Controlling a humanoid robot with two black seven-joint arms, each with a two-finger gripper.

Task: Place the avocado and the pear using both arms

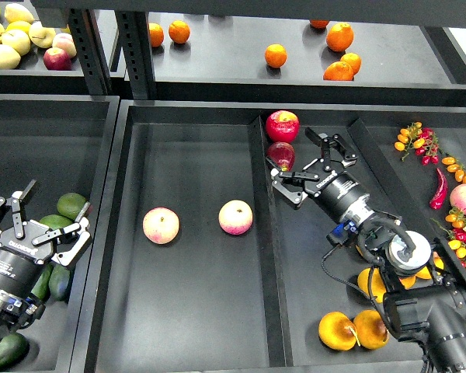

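Several dark green avocados (71, 204) lie in the left bin. My left gripper (43, 217) hangs open and empty just over them. Yellow-orange pears (338, 330) lie at the front of the right compartment, two in plain view and others partly hidden behind my right arm. My right gripper (307, 167) is open and empty, above the floor of the right compartment, just right of a dark red apple (281, 155) and well behind the pears.
Two pink-and-cream apples (161, 225) (235, 217) lie in the middle compartment, left of a raised divider (266, 256). A red apple (283, 125) sits at the divider's far end. Oranges (276, 55) lie on the back shelf. Chilies and small tomatoes (439, 186) are at the right.
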